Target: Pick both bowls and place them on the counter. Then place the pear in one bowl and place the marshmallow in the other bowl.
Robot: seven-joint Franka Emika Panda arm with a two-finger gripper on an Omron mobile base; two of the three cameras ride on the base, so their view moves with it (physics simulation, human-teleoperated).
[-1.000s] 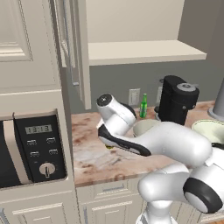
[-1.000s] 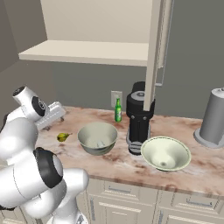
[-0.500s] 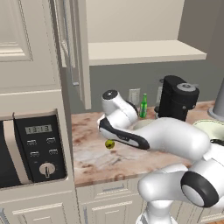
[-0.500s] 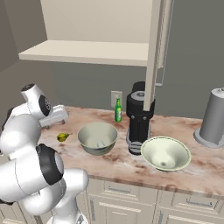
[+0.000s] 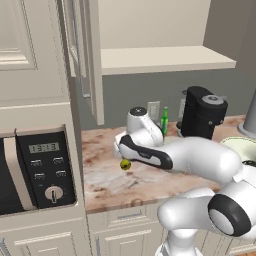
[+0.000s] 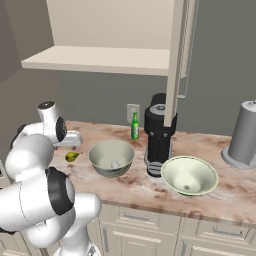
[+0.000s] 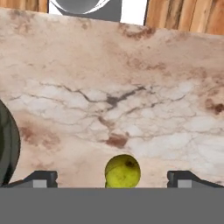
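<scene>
The white arm with dark joints is seen bent low across the pinkish-brown marbled stone table (image 5: 107,177). In the left base view it rises from the lower right, runs leftward as a long white forearm, and ends at mid-frame in a hand turned down towards the table. In the right base view the same arm is folded at the left edge, with the hand reaching out just above the stone.

The jaws (image 7: 112,178) are held wide open, their two dark tips being seen far apart at the bottom of the hand view; nothing is gripped. The small roundish yellow-green pear (image 7: 123,171) is seen between the two tips in that view, lying on the table with clear stone on either side of it. In the left base view the pear (image 5: 125,164) lies just below the hand, at centre frame; in the right base view the pear (image 6: 71,156) is at centre left.

The deep grey-green glossy bowl (image 6: 111,157) stands on the table just right of the pear. The wider, shallower bowl, pale cream-green inside (image 6: 189,176), stands further right, beyond a black coffee machine (image 6: 158,140). A slim green bottle (image 6: 134,126) stands by the wall behind the deep bowl.
</scene>
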